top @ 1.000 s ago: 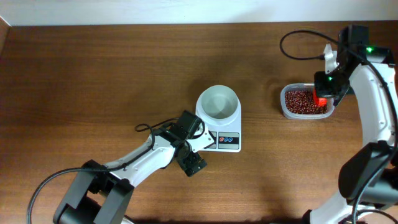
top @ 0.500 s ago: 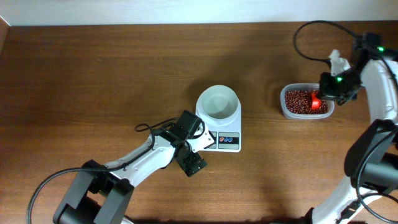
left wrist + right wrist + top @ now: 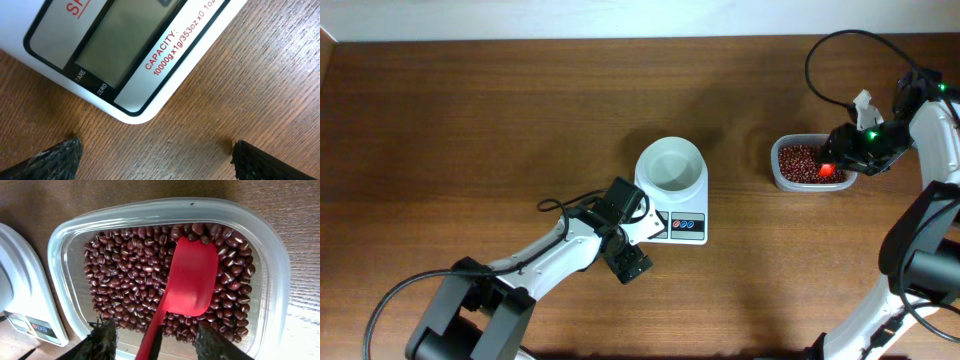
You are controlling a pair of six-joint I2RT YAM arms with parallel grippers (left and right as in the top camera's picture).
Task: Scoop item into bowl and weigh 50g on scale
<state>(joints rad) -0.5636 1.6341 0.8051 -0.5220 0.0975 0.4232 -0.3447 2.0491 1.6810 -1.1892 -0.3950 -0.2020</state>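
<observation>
The item, a pile of dark reddish-brown beans [image 3: 125, 275] [image 3: 800, 160], fills a clear plastic container [image 3: 270, 255] [image 3: 778, 172] at the right. A red scoop [image 3: 192, 277] [image 3: 830, 168] lies bowl-down on the beans, its handle running back between my right gripper's [image 3: 157, 340] [image 3: 842, 160] fingers [image 3: 102, 340]. The jaws stand apart, with a gap on each side of the handle. The white bowl [image 3: 670, 165] sits on the white scale [image 3: 682, 226] [image 3: 125, 55] at mid-table; nothing shows inside it. My left gripper [image 3: 155, 155] [image 3: 632, 258] hangs wide open over bare wood by the scale's front-left corner.
The scale's edge [image 3: 20, 295] lies just left of the container in the right wrist view. A black cable [image 3: 820, 60] loops above the container near the far table edge. Dark wooden tabletop [image 3: 470, 120] stretches to the left.
My right gripper has gone from shut on the scoop handle to open. The right arm moved lower while the scoop stayed in the beans. The left arm has not moved.
</observation>
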